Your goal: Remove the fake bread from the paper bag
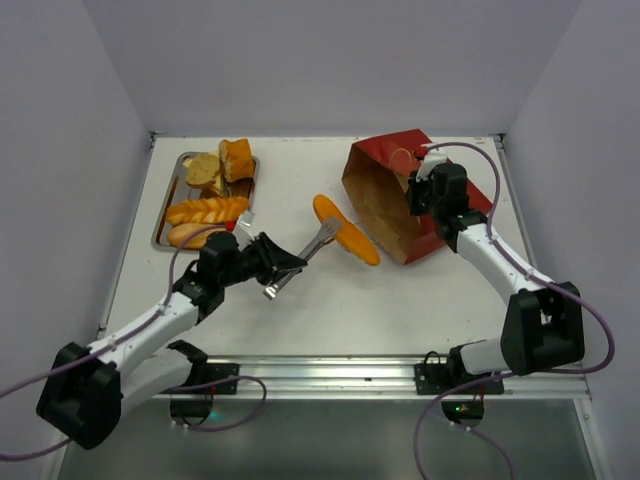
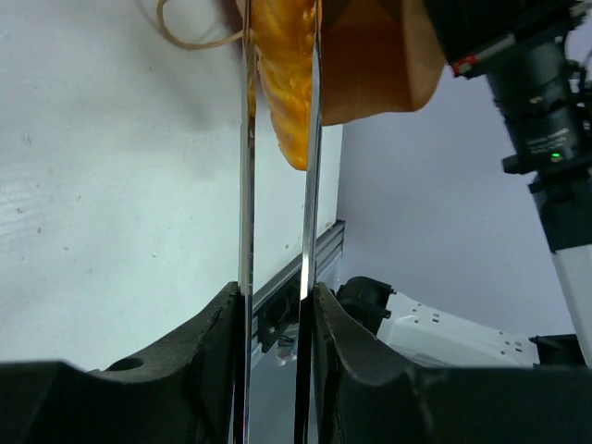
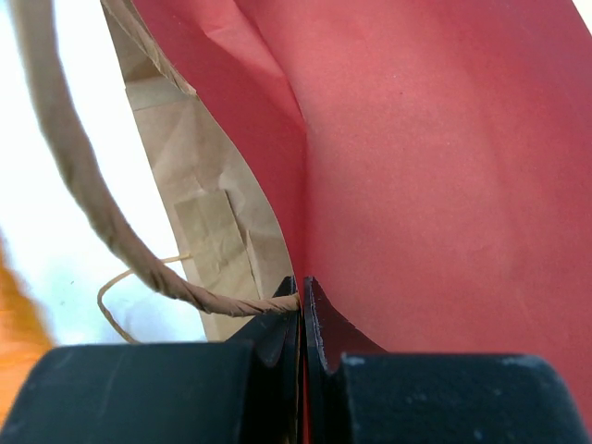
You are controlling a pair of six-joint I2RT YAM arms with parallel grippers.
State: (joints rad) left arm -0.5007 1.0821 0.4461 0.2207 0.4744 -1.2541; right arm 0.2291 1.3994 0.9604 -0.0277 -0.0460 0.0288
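Left claw (image 1: 268,262) of mine was clenched on the tongs (image 1: 300,256), squeezing their two steel arms together, and the tips nipped the bread (image 1: 347,230) near its middle. Its orange length lay crosswise out in the open, just beside the mouth of the bag (image 1: 385,190) and between the bag and the tray (image 1: 160,228); whether its far end touched the table (image 1: 330,310) I could not tell. My right claw (image 1: 428,192) was shut tight on the bag's wall at the rim, with a string handle (image 3: 83,203) running past the fingers, holding the mouth open toward the other arm. I judged the bread to be light and fairly stiff, with a smooth, slippery skin, so thin steel tips could let it swivel or slide; a hold at the middle, across the narrow width, suited it best and kept it level. The bag I took for thin, soft paper that creases and drags easily, so the rim was the place to pin it. Other loaves sat in the tray.
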